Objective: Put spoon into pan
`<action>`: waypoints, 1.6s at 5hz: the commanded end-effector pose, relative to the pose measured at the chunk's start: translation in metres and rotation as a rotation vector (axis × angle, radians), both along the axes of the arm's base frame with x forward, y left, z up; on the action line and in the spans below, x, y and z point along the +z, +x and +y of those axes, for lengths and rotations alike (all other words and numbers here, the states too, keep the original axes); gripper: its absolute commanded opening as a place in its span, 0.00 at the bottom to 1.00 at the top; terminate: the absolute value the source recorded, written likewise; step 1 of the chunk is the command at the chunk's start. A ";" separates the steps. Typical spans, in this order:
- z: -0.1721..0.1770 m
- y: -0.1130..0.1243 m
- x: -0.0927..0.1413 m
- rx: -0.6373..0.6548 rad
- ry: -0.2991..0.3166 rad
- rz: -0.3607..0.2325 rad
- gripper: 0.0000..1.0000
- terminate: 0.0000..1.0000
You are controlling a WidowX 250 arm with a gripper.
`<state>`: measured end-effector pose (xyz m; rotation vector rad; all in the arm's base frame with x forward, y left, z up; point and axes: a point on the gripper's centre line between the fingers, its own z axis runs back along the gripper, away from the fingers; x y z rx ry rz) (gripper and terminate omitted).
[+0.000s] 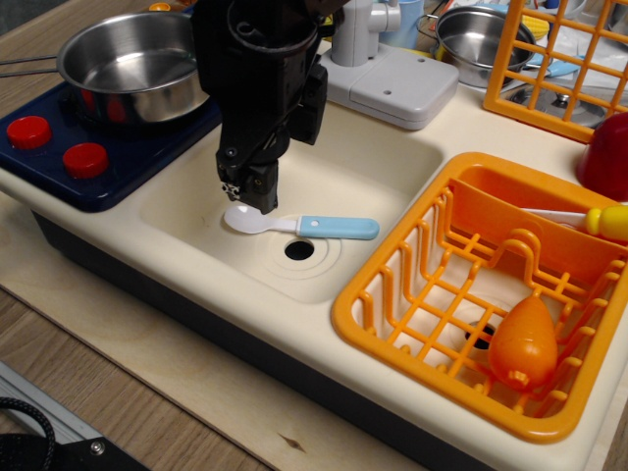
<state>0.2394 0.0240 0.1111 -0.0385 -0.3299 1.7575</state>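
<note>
Observation.image view: gripper (247, 199) poised over the spoon (299, 225) bowl in the sink (373, 162); jaw state cannot be told. Spoon judged light, stiff, slippery plastic; grasp the flat blue handle. Pan (132, 61) sits on the stove (59, 162).

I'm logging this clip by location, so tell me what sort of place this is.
Most likely a toy play kitchen set on a wooden tabletop: a cream plastic sink with a drain, a dark blue stove with red knobs, and an orange dish rack.

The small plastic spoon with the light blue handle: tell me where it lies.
The spoon lies in the cream sink basin, beside the drain hole, its bowl under the gripper.
</note>
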 end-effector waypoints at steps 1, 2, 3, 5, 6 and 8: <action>0.000 0.000 0.000 0.000 0.000 0.000 1.00 0.00; 0.005 0.006 -0.013 -0.007 -0.040 0.004 1.00 0.00; 0.008 0.010 -0.021 -0.012 -0.049 0.008 1.00 0.00; 0.009 0.014 -0.040 0.011 -0.083 -0.006 1.00 0.00; 0.010 0.016 -0.052 0.029 -0.096 -0.006 1.00 0.00; 0.025 0.022 -0.071 0.079 -0.168 0.024 0.00 0.00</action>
